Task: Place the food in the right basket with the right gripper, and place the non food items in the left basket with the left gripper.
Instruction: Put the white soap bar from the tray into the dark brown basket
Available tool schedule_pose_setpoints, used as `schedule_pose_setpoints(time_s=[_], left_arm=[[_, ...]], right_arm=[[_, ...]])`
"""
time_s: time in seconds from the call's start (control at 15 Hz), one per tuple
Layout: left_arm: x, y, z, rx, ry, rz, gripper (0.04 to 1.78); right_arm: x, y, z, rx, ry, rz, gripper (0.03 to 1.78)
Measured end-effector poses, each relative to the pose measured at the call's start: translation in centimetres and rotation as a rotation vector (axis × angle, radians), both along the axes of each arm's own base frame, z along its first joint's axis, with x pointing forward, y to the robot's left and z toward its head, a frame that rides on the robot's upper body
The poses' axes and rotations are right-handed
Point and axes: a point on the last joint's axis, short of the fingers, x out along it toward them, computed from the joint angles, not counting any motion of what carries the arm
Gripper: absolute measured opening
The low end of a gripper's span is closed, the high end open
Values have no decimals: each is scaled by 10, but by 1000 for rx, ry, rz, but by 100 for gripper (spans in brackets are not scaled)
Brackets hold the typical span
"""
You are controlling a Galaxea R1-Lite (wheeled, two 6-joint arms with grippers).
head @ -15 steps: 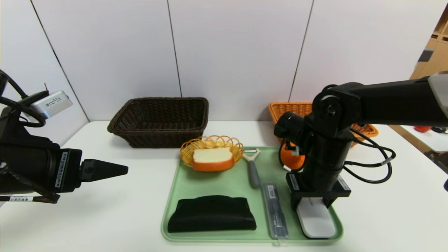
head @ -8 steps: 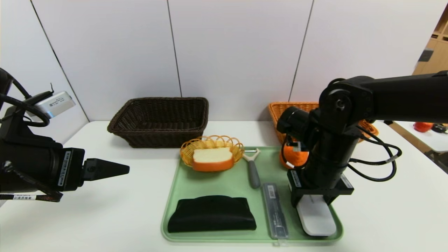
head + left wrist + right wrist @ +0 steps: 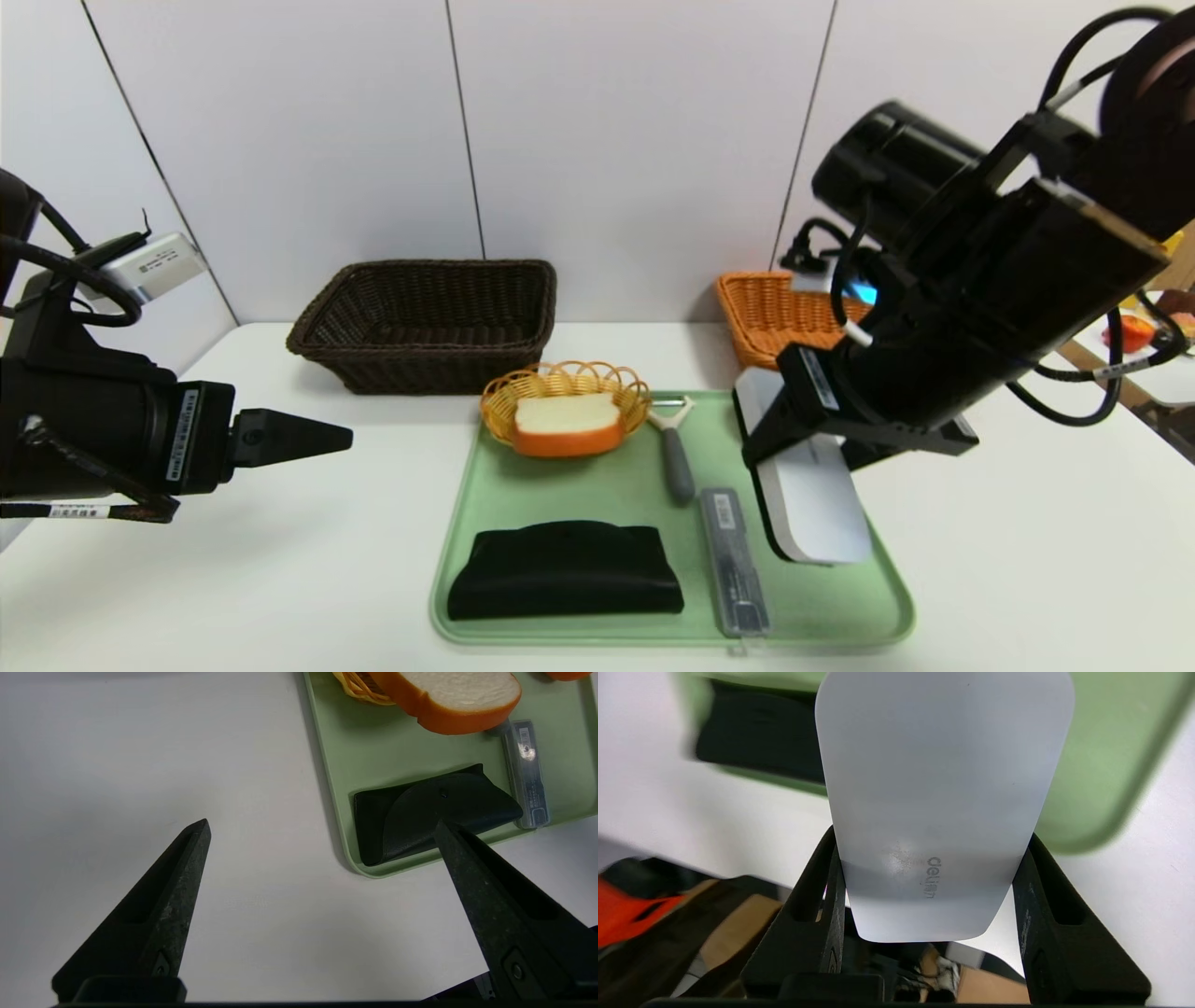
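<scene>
My right gripper (image 3: 810, 450) (image 3: 929, 835) is shut on the white oblong case (image 3: 814, 504) (image 3: 943, 788) and holds it tilted in the air above the right side of the green tray (image 3: 597, 485). The bread slice (image 3: 567, 422) leans in a small yellow basket (image 3: 560, 381). On the tray lie the grey-handled peeler (image 3: 674, 459), the slim grey case (image 3: 735, 560) and the black pouch (image 3: 565, 569). Only a sliver of the orange fruit (image 3: 565, 675) shows. My left gripper (image 3: 327, 436) (image 3: 322, 823) hangs open over bare table, left of the tray.
The dark brown left basket (image 3: 429, 317) stands at the back, left of centre. The orange-tan right basket (image 3: 770, 313) stands at the back right, partly behind my right arm. A red fruit (image 3: 1131, 329) lies on another table far right.
My right arm has risen and swung up, lifting the white case off the tray; the case now covers the orange fruit in the head view. The left arm has hardly moved.
</scene>
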Motion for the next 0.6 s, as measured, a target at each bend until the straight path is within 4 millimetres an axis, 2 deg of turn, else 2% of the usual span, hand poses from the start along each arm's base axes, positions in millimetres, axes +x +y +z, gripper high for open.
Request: schedule_pose_setpoints(time_s=[0.13, 0.27, 0.47, 0.6], left_arm=[[1, 0, 0, -2, -8, 2, 169], [1, -1, 0, -1, -5, 0, 169], [0, -2, 0, -2, -8, -2, 169], [0, -2, 1, -6, -11, -4, 169]], right_arm=[[1, 11, 29, 129, -174, 33, 99], [15, 31, 44, 237, -385, 28, 99], [52, 71, 45, 381, -665, -19, 99], [78, 97, 35, 482, -807, -42, 99]])
